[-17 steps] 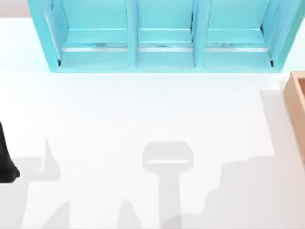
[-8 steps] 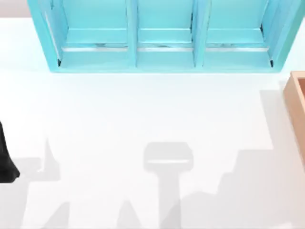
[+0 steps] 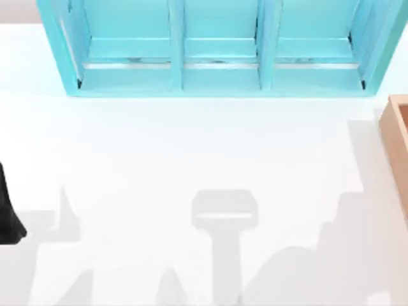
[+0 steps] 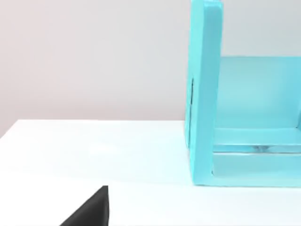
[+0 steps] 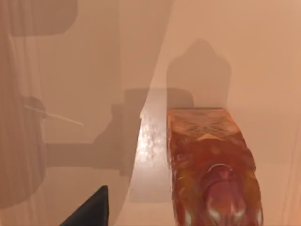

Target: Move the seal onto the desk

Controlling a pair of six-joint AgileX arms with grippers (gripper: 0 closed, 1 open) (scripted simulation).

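The seal [image 5: 211, 160], an orange-brown block with a red rounded top, rests on a tan wooden floor [image 5: 202, 42] in the right wrist view. It is close under the camera. A black part of my right gripper [image 5: 89, 212] shows beside the seal, apart from it. The desk [image 3: 191, 146] is the broad white tabletop in the top view. My left arm [image 3: 7, 217] is parked at the desk's left edge. A black part of my left gripper [image 4: 91, 209] hangs over the white top.
A turquoise shelf unit [image 3: 217, 70] with three bays stands along the back of the desk. A tan wooden box [image 3: 396, 134] sits at the right edge. Arm shadows fall across the desk's front.
The large shadow at the desk's front right has slid towards the right edge. The left arm has stayed still.
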